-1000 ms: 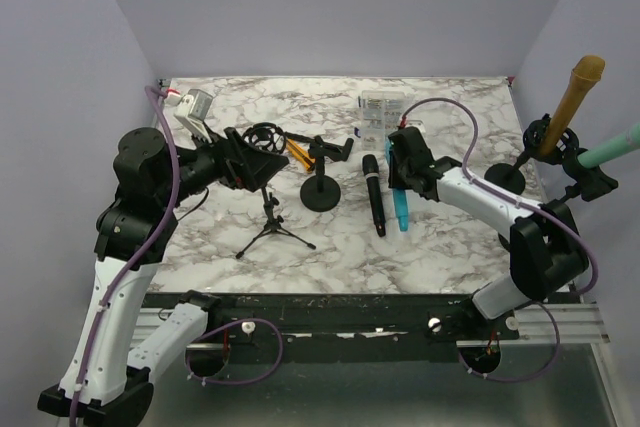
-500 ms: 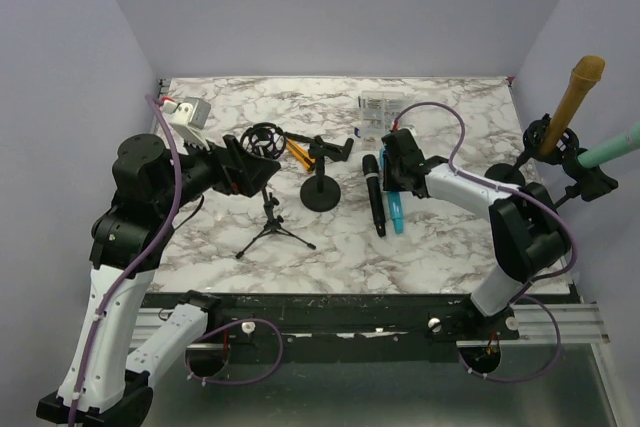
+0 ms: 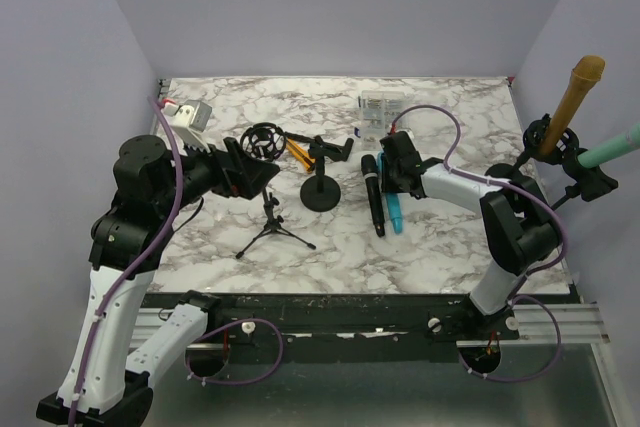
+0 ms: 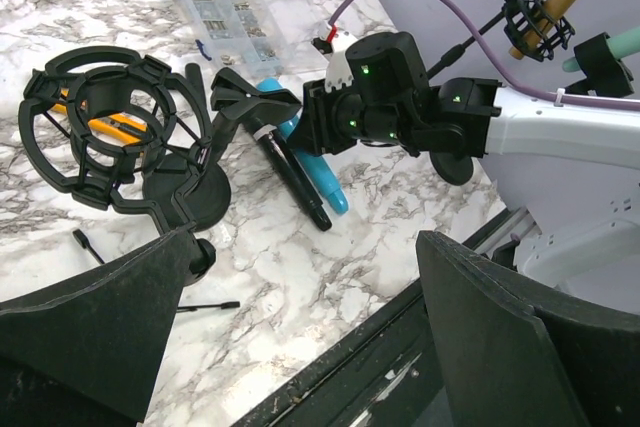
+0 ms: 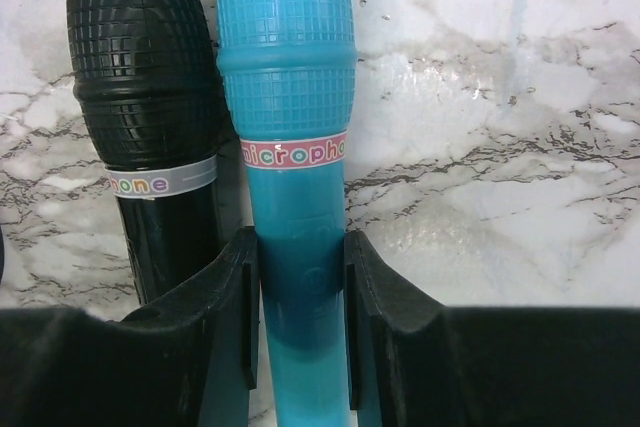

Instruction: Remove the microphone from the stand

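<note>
A blue microphone (image 3: 392,209) lies flat on the marble table, right beside a black microphone (image 3: 374,195). My right gripper (image 3: 394,185) is low over it, fingers closed on either side of its handle. In the right wrist view the fingers (image 5: 236,307) press the blue microphone (image 5: 285,67), with the black one (image 5: 140,67) to its left. The round-base stand (image 3: 320,190) has an empty clip (image 3: 333,147). My left gripper (image 3: 262,173) is open and empty above the tripod stand (image 3: 272,227), next to the shock mount (image 3: 264,140).
A clear screw box (image 3: 380,109) sits at the back. An orange tool (image 3: 297,154) lies behind the round-base stand. At the right edge, a tan microphone (image 3: 577,89) and a teal one (image 3: 612,151) sit in stands. The grey box (image 3: 193,113) at the back left is my left arm's wrist camera.
My right gripper has moved down a little, lowering the blue microphone beside the black one. My left arm has drawn back a little.
</note>
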You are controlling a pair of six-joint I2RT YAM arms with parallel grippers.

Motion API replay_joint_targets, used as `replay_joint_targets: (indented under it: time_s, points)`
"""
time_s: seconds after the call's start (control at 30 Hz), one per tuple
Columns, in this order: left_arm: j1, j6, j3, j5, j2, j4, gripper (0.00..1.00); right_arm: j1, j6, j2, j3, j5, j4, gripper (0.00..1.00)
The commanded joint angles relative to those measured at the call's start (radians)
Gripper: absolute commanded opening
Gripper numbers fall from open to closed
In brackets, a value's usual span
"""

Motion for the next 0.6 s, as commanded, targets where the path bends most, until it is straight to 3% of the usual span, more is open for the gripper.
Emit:
replay_joint_targets:
  time_s: [0.0,0.37,0.57]
  points:
    - [0.006,0.016,0.021,0.001,-0.015,-0.006,0.99,-0.004,-0.007,0.027,0.009,-0.016,0.007,0.35]
    - [0.006,0.085,0.056,-0.086,-0.004,-0.103,0.99,-0.005,-0.013,-0.061,0.049,-0.053,-0.077,0.63]
    - [0.006,0.126,0.075,-0.173,-0.001,-0.173,0.98,-0.005,-0.010,-0.175,0.064,-0.095,-0.131,0.72]
